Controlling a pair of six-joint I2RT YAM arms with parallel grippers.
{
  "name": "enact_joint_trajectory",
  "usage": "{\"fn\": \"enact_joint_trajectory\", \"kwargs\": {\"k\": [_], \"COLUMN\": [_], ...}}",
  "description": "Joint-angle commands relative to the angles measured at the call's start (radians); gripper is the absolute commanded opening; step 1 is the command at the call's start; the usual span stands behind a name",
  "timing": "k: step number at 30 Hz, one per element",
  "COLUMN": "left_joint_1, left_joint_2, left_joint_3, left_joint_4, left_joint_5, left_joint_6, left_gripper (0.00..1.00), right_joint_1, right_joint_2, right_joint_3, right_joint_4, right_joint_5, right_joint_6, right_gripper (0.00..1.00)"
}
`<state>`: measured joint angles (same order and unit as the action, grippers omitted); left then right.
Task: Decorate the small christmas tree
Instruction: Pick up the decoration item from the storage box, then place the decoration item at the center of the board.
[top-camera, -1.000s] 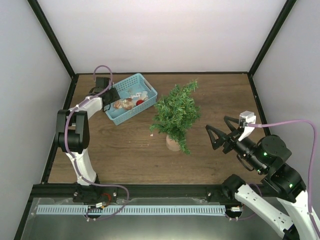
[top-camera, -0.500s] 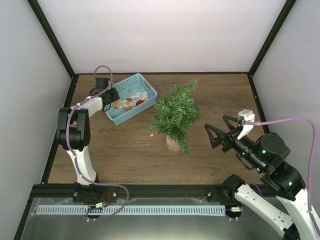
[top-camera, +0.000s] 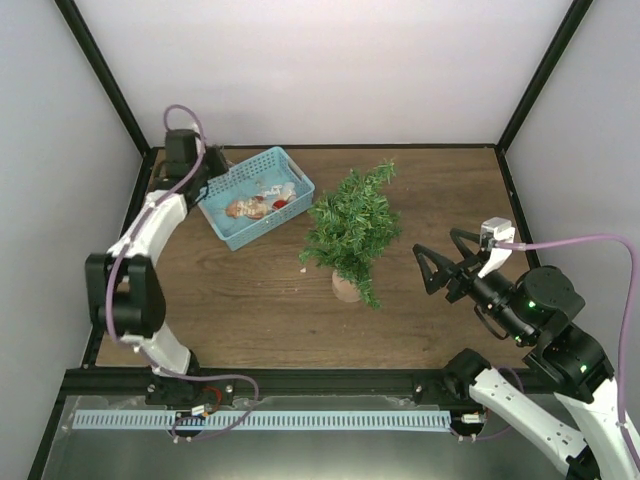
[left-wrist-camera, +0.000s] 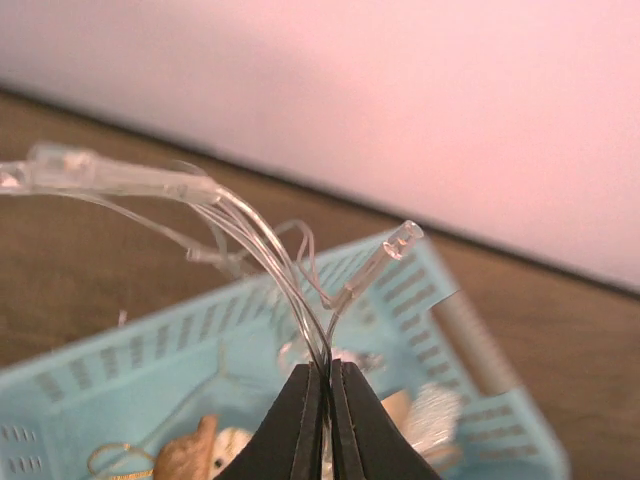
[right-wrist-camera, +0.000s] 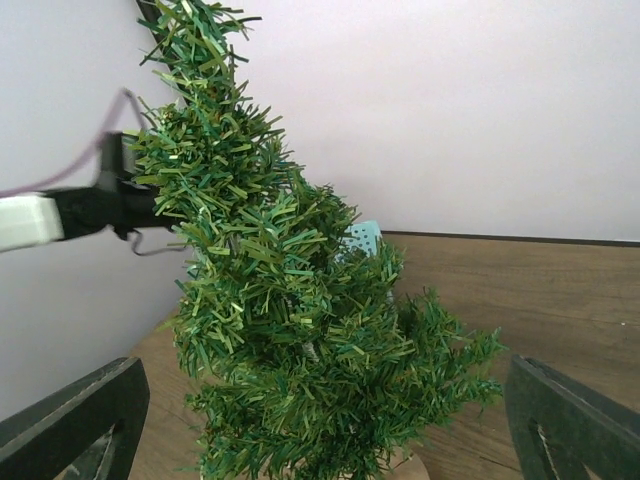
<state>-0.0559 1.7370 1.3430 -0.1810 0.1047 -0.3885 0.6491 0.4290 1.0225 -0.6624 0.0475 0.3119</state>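
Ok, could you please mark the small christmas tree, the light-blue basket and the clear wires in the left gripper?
small christmas tree (top-camera: 350, 225), top external view, on the middle green branches.
light-blue basket (top-camera: 274, 218), top external view, on the rim facing the tree.
clear wires (left-wrist-camera: 120, 173), left wrist view, on the thick clear sleeve.

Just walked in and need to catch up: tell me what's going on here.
The left claw is shut on a clear string of lights above the light-blue basket at far left. The right claw is open and empty, facing the small christmas tree. No decorations show on the tree yet.
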Motion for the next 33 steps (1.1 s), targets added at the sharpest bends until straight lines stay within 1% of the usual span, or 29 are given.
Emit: {"fn": "enact_joint_trajectory", "kwargs": {"k": [1, 4, 6, 13, 19, 22, 26, 30, 33], "left_joint_1": [-0.007, -0.007, -0.007, -0.007, -0.007, -0.007, -0.007, -0.007, -0.007], "left_joint_2": [-0.212, -0.317, -0.360, -0.480, -0.558, -0.572, -0.593, -0.605, -0.615], "left_joint_3": [0.041, 0.075, 0.132, 0.279, 0.361, 0.413, 0.449, 0.508, 0.518], "left_joint_4": [0.045, 0.034, -0.006, -0.063, -0.078, -0.073, 0.009, 0.092, 0.214], "left_joint_5": [0.021, 0.089, 0.147, 0.362, 0.411, 0.472, 0.578, 0.637, 0.695], "left_joint_6": [0.002, 0.001, 0.002, -0.035, -0.067, -0.108, -0.206, -0.299, -0.417], "left_gripper": [0.04, 0.04, 0.04, 0.04, 0.04, 0.04, 0.04, 0.04, 0.04], "right_joint_1": [-0.006, -0.006, -0.006, -0.006, -0.006, -0.006, -0.006, -0.006, -0.006], "right_joint_2": [-0.011, -0.031, -0.040, -0.031, -0.008, 0.001, 0.024, 0.054, 0.060], "right_joint_3": [0.039, 0.028, 0.030, 0.105, 0.180, 0.189, 0.184, 0.170, 0.145], "right_joint_4": [0.028, 0.088, 0.128, 0.177, 0.195, 0.204, 0.197, 0.176, 0.198], "right_joint_5": [0.010, -0.081, -0.122, -0.152, -0.165, -0.197, -0.270, -0.296, -0.349], "right_joint_6": [-0.007, -0.017, -0.018, -0.075, -0.105, -0.117, -0.147, -0.148, -0.154], "right_gripper": [0.99, 0.99, 0.99, 0.98, 0.95, 0.94, 0.93, 0.92, 0.91]}}
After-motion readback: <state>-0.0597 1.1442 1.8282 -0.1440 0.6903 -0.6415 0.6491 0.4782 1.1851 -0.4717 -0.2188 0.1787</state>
